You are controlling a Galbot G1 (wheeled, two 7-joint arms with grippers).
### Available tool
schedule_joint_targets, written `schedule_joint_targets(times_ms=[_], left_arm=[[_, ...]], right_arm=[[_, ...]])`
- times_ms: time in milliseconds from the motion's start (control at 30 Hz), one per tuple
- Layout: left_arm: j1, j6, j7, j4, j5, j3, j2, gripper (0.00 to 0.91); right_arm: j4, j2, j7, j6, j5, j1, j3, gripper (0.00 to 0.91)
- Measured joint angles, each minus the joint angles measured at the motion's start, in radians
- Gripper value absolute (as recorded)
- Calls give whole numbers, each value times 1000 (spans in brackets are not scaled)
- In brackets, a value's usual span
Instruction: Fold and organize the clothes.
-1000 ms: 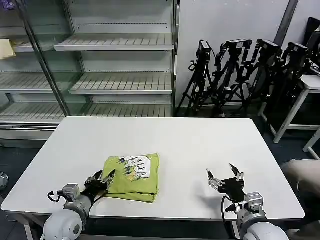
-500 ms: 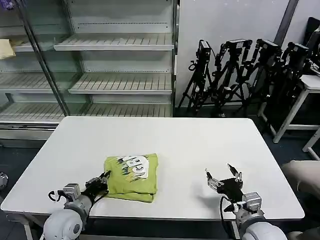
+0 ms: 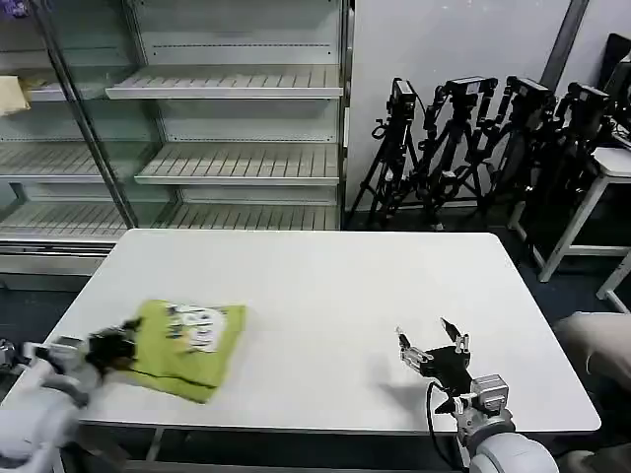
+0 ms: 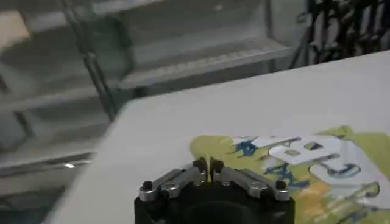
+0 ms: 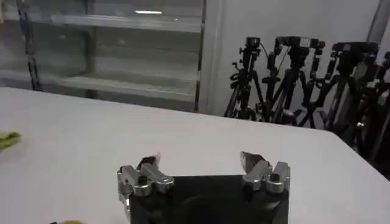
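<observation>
White rectangular table (image 3: 325, 276), matte top, rounded corners, set before shelving. One item is carried: a folded lime yellow-green T-shirt (image 3: 187, 340), a white and dark print shown on its upper face, laid near the table's front left corner and slightly askew to the edges. The shirt's left edge is pinched by the left gripper (image 3: 110, 347), fingers closed together on the fabric. The right gripper (image 3: 427, 342), fingers spread, is held just above the front right area.
</observation>
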Motion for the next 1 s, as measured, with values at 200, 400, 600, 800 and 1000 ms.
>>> schedule_joint_targets(times_ms=[200, 400, 600, 800, 1000], left_arm=[[1, -19, 46, 17, 95, -119, 80, 20], [31, -32, 46, -86, 203, -113, 40, 20], [52, -61, 4, -229, 301, 57, -75, 10], [56, -88, -29, -320, 377, 304, -190, 10], [4, -118, -58, -314, 415, 521, -297, 10]], right_arm=[[2, 1, -2, 3, 0, 1, -1, 907], [0, -7, -2, 7, 0, -9, 10, 907], [1, -13, -2, 7, 1, -18, 18, 907], [6, -20, -2, 7, 1, -27, 33, 907], [21, -32, -2, 5, 8, -38, 61, 907]])
